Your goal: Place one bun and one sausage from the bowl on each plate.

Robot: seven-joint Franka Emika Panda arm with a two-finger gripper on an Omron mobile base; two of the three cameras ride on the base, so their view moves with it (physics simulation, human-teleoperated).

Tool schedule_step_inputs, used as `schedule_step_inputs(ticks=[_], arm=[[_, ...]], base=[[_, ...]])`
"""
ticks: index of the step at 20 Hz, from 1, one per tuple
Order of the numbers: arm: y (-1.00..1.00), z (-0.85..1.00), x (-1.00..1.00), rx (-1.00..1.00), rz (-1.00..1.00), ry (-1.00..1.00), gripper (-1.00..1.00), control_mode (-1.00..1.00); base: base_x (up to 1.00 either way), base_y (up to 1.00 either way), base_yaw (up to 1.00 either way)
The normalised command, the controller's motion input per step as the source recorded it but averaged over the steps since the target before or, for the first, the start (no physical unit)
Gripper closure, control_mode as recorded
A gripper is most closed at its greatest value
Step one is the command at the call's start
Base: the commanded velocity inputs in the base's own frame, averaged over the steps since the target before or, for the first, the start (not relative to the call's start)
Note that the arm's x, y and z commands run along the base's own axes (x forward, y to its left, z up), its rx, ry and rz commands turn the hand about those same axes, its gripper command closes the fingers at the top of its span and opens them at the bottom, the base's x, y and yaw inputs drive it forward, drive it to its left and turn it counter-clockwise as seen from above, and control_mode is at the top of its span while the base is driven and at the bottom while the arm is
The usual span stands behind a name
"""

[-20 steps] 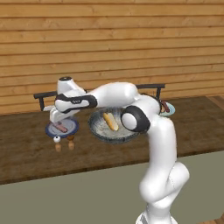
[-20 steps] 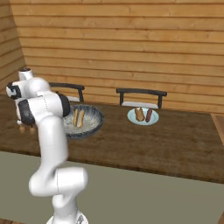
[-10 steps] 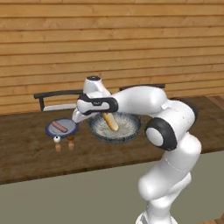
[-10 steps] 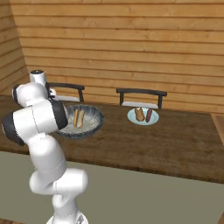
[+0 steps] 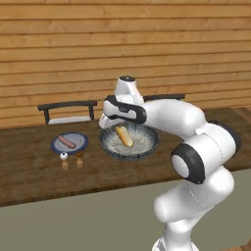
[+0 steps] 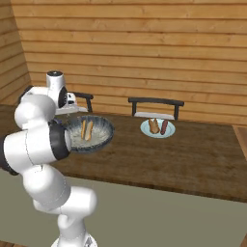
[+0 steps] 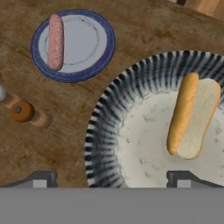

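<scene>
The bowl [image 7: 101, 131], wide with a dark patterned rim, holds one bun [image 7: 192, 116] on its pale inside. To its left, a small blue-rimmed plate [image 7: 83, 48] carries a sausage [image 7: 55, 41]. My gripper [image 7: 111, 180] hovers open above the bowl's left rim, nothing between its fingertips [image 7: 41, 180]. In the left base view the gripper [image 5: 105, 125] hangs over the bowl [image 5: 142, 149], with the bun [image 5: 124, 136] to its right and the plate [image 5: 78, 138] with the sausage [image 5: 67, 142] further left. A second plate [image 6: 147, 131] holds a bun [image 6: 154, 126] and a sausage [image 6: 164, 127].
Two small shakers [image 5: 64, 159] [image 5: 79, 159] stand just in front of the left plate; the brown one [image 7: 22, 111] is near the bowl's rim. Two dark chairs [image 5: 68, 105] [image 6: 155, 102] stand behind the wooden table [image 6: 193, 159], against the plank wall.
The arm has swung right, from over the left plate to above the bowl's left rim. The sausage stays on that plate. The jaws remain open.
</scene>
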Motion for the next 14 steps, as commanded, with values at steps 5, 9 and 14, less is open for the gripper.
schedule_step_inputs(ticks=[5, 9, 14], arm=[[-0.25, -0.18, 0.0, -0.01, 0.0, 0.11, -1.0, -1.0], [-0.3, -0.52, -0.02, 0.0, 0.0, 0.01, -1.0, -1.0], [-0.03, -0.06, 0.06, -0.01, 0.0, 0.01, -1.0, -1.0]], base=[[0.0, 0.0, 0.0], [0.0, 0.0, 0.0], [0.0, 0.0, 0.0]])
